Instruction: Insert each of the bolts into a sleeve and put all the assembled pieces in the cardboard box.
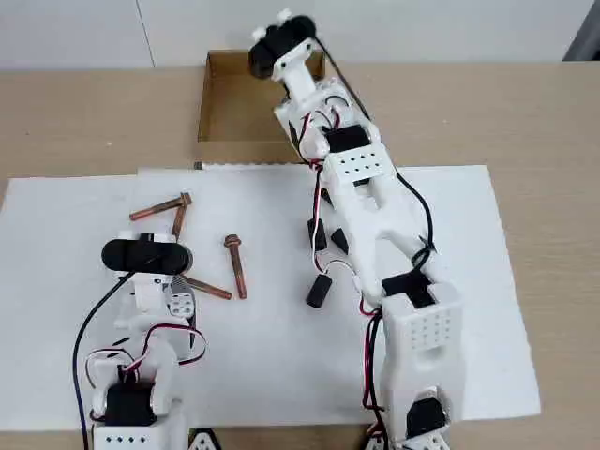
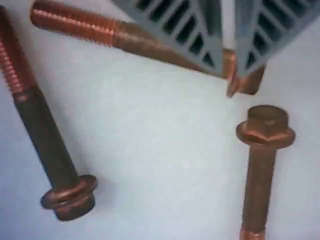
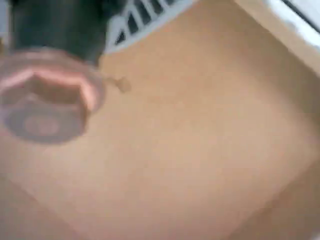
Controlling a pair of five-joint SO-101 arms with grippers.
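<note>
My left gripper [image 1: 184, 281] is low over the white paper, shut on the flange of a copper bolt [image 2: 125, 37] that lies flat; its grey fingers [image 2: 180, 30] leave only a slit there. Two more bolts [image 2: 47, 140] [image 2: 262, 160] lie close by, and the high view shows a pair of bolts [image 1: 161, 209] farther back. My right gripper [image 1: 272, 56] hangs over the cardboard box [image 1: 202, 103], shut on a black sleeve [image 3: 55, 25] with a bolt head [image 3: 45, 95] sticking out of its end, above the box floor [image 3: 200, 150].
Three loose black sleeves [image 1: 319, 291] [image 1: 317, 232] [image 1: 339, 240] lie on the paper beside the right arm. The white sheet [image 1: 262, 375] covers most of the wooden table [image 1: 544, 122]. The box stands at the paper's far edge.
</note>
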